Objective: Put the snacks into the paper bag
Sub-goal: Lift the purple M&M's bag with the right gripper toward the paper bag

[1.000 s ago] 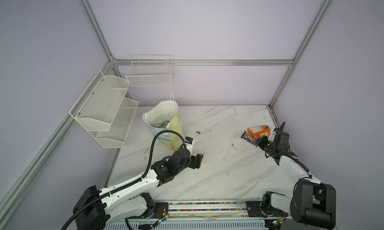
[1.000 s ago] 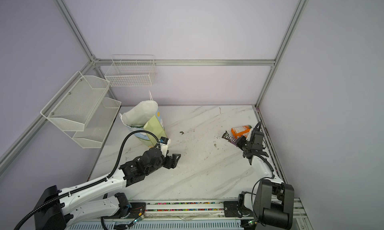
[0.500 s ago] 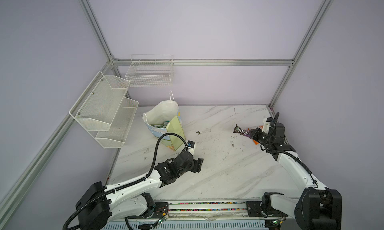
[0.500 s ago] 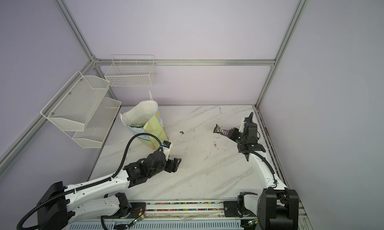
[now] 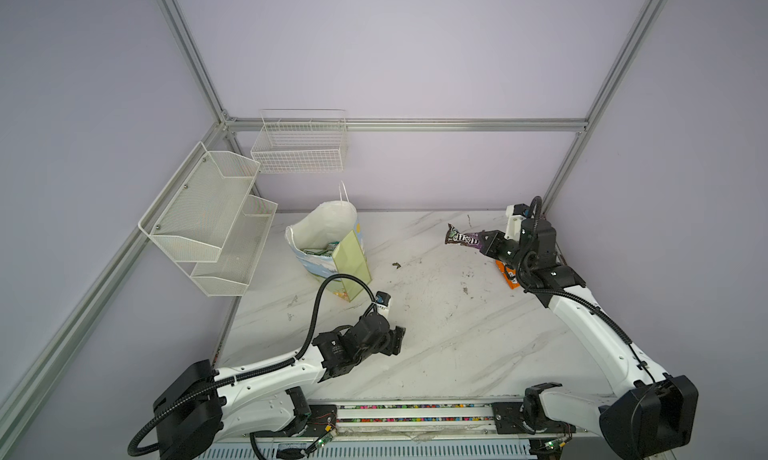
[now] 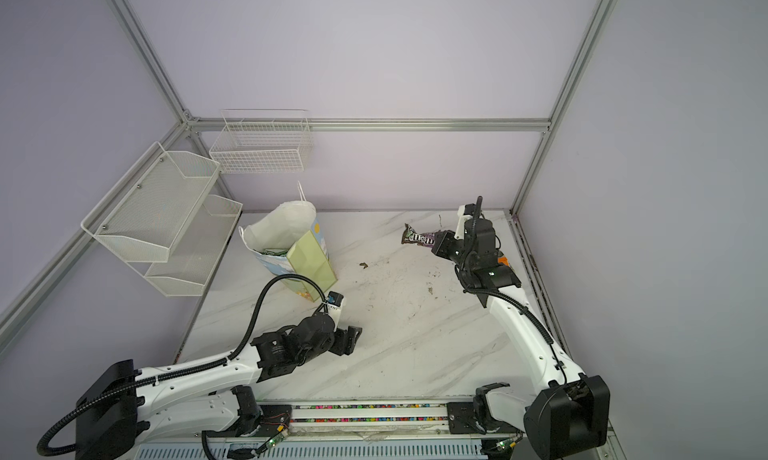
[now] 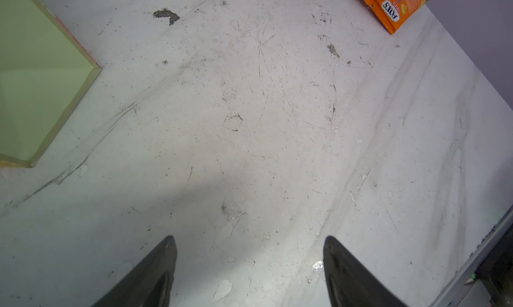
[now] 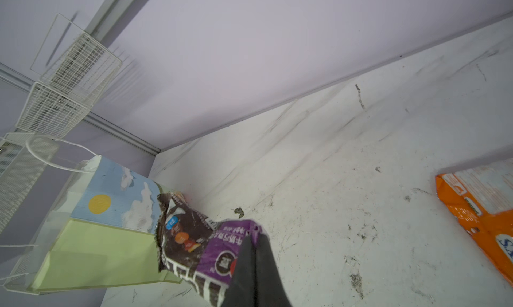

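Risk note: right claw (image 5: 484,244) pinched shut on one end of the bar wrapper (image 5: 460,238), which is held clear of the surface (image 5: 436,333).
Grip sits only on the purple end. The rest juts out ahead of the claw unsupported, so a quick swing could let the slick film slide free. Long axis runs straight out from the claw, about level as far as both top views show. The dark free end leads toward the paper bag (image 5: 352,266), which stands upright, well ahead of the claw. Entering lengthwise, that leading end may catch the bag's rim and tip it. Nothing braces the bag: left claw (image 5: 397,341) hangs wide and empty, low over the surface, near the bag's green side. Orange packet (image 5: 508,273) lies on the surface below and behind the right claw, not yet bagged.
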